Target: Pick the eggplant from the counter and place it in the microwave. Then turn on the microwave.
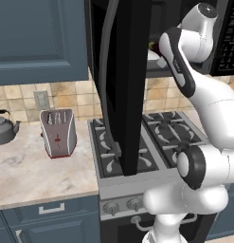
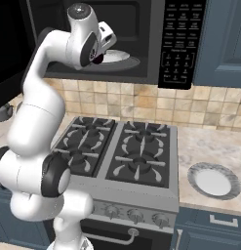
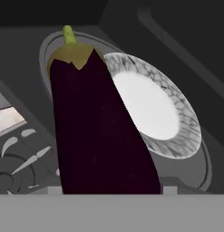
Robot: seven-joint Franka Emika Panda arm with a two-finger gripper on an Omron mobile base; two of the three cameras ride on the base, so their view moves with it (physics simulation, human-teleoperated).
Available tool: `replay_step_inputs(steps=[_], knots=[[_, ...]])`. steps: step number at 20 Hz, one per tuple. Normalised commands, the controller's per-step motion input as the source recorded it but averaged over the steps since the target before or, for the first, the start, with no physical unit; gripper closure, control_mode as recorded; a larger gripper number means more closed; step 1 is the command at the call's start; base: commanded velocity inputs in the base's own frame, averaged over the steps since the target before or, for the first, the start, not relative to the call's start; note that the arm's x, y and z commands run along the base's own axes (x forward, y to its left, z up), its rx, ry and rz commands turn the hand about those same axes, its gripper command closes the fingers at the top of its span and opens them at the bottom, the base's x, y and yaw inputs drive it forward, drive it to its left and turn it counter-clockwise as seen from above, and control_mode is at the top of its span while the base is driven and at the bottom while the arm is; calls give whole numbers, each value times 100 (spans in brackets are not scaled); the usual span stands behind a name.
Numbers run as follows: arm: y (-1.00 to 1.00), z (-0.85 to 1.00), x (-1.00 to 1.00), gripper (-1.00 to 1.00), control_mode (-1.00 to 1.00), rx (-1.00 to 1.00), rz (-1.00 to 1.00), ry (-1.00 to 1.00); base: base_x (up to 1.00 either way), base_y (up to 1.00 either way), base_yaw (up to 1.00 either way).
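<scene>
Holding the eggplant at the microwave mouth

Nearest the hand camera, the eggplant [image 3: 102, 131] stands lengthwise between the claw's jaws, green cap and stem pointing away, so the claw [image 2: 99, 54] is clenched on it. Just past its stem end lies the white, grey-rimmed turntable plate [image 3: 152, 108] on the dark floor of the microwave [image 2: 151, 29]; the eggplant overlaps the plate's near-left edge in the hand view. From the right base view, the white arm reaches up into the open cavity, with the keypad [image 2: 179, 41] to the right. Below sit the stove [image 2: 122, 151] and the counter [image 2: 210, 146], carrying a second plate [image 2: 213, 180]. Across the stove, the knife block and kettle [image 1: 4, 127] stand.
</scene>
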Motion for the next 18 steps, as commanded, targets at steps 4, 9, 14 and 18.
replay_step_inputs(steps=[4, 9, 14, 18], knots=[[4, 0, 19, 100, -100, 0, 0, 0, 0, 0, 0], [7, 0, 16, 100, -100, 0, 0, 0, 0, 0, 0], [5, 0, 17, 100, -100, 0, 0, 0, 0, 0, 0], [2, 0, 18, 100, -100, 0, 0, 0, 0, 0, 0]])
